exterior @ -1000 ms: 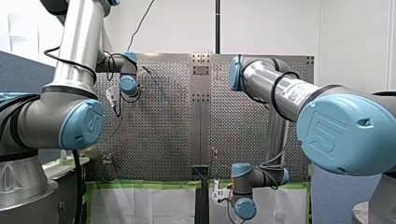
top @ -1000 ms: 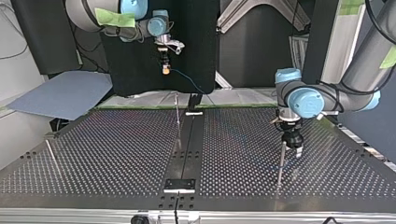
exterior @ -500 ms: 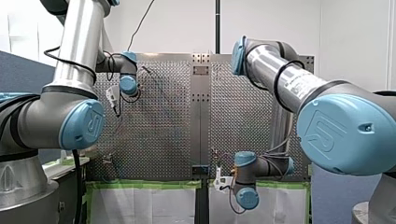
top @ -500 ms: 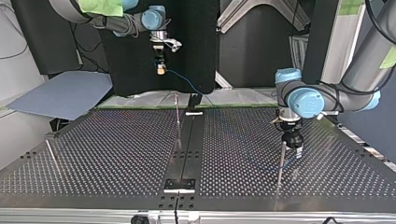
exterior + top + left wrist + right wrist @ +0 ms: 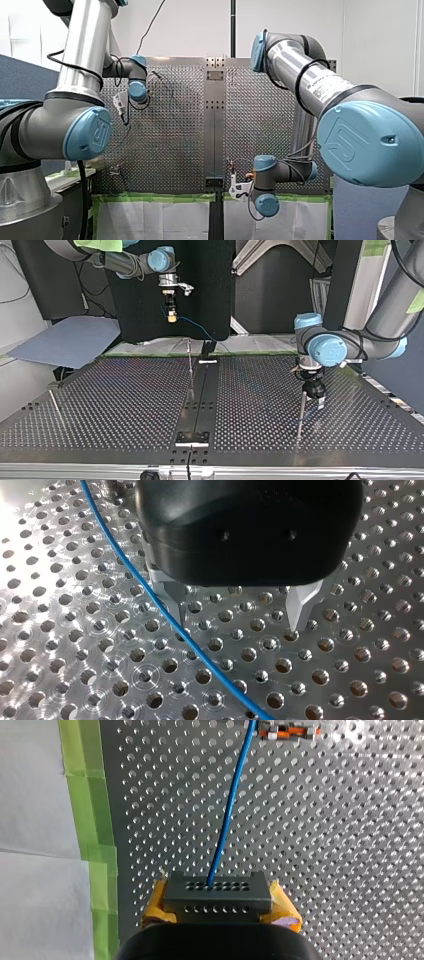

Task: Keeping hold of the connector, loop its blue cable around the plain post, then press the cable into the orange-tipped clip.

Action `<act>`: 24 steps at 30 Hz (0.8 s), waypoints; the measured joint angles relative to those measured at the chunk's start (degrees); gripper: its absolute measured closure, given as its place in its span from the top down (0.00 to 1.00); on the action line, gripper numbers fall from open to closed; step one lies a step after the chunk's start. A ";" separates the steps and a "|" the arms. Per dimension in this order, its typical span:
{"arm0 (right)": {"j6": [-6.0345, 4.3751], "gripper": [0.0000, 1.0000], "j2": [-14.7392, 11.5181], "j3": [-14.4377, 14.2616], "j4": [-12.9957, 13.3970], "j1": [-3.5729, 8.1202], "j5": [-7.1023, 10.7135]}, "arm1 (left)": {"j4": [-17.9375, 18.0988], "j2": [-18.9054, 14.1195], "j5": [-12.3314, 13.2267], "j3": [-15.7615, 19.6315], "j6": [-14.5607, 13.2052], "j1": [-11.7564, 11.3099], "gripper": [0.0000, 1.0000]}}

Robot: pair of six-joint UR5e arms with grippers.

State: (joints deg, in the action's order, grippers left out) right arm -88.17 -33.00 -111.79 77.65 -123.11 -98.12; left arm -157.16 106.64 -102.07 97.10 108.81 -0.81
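Clamping connector [image 5: 216,895], right tool [image 5: 218,904]; blue cable [image 5: 231,810] trails off; left tool [image 5: 237,618] apart; arm sticker [image 5: 320,89] unreadable.

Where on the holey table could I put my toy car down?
Top view: the widest bare patch of table lies between the thin rod at the left edge and the middle post. Crowded: around the post at the view's right, where my left claw hangs open with the blue cable running beside it.

My left arm [image 5: 85,65] rises along the frame's left and reaches to the upper left of the perforated desk [image 5: 175,135]. My right arm [image 5: 310,85] arcs from the right edge down to lower centre, ending at the green tape [image 5: 155,198].
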 joint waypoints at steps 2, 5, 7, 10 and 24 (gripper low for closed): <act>0.56 0.00 0.00 -0.10 0.14 0.26 1.04 | 0.00 0.00 0.00 0.00 0.00 -0.01 1.00; 0.91 0.00 -0.01 -0.70 1.17 1.06 2.78 | -0.01 0.00 -0.01 0.00 0.00 -0.01 1.00; 1.01 0.00 -0.01 -1.23 2.18 1.94 3.98 | -0.02 -0.01 -0.01 0.00 0.00 -0.03 1.00; 1.29 0.00 -0.01 -2.00 3.30 3.28 5.48 | -0.02 -0.01 -0.01 0.00 0.00 -0.04 1.00; 2.28 0.00 0.02 -2.49 3.31 11.33 13.62 | -0.09 0.00 -0.01 0.00 0.06 -0.05 1.00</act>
State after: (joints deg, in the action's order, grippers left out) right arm -85.89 -32.98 -114.28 80.96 -111.77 -84.50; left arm -157.25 106.64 -102.08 97.10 108.87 -0.86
